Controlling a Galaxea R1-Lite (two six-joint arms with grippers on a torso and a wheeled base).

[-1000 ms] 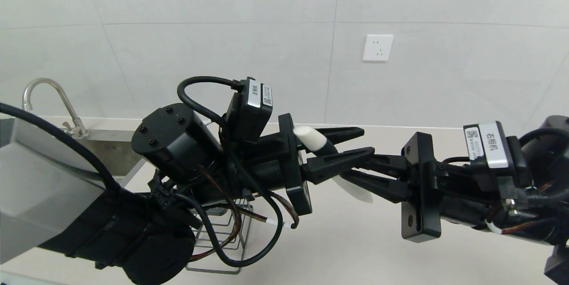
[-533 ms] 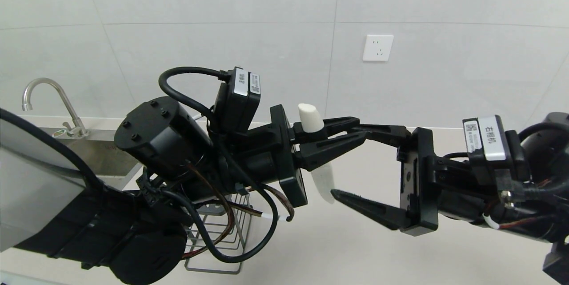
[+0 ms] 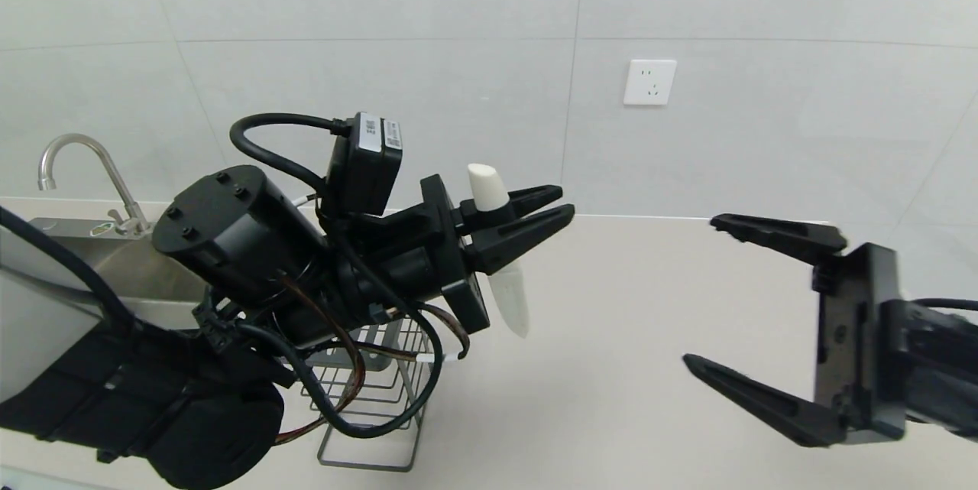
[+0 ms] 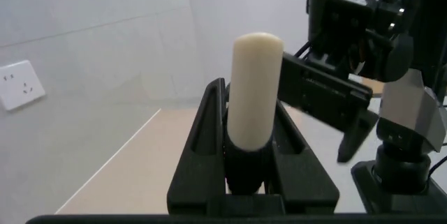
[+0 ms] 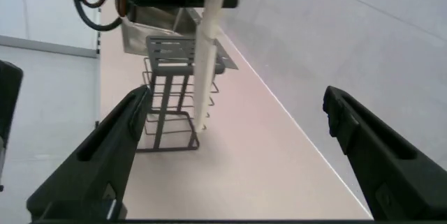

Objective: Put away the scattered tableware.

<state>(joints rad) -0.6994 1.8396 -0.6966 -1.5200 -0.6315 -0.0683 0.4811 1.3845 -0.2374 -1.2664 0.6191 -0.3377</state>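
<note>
A: Left gripper (image 3: pixel 567 201), centre-left of the frame: what is it carrying?

B: It is pinching 1 white utensil (image 3: pixel 510 299) crosswise between its 2 fingers, which are closed tight on it. The piece is hanging near-upright, with the rounded end poking above the fingers and the thinner end pointing down.

A: Why upright?

B: My reading is that it is being held ready to drop end-first into the wire rack (image 3: pixel 397 391), which is standing on the countertop (image 3: pixel 626 337) at lower left, beneath that arm. The utensil is not in it yet; it is hanging in the air, up and right of the rack.

A: Right gripper (image 3: pixel 701 290)?

B: It is sitting at the right edge with its 2 fingers spread wide, holding nothing, well apart from the utensil. It is probably leaving the left arm room.
</note>
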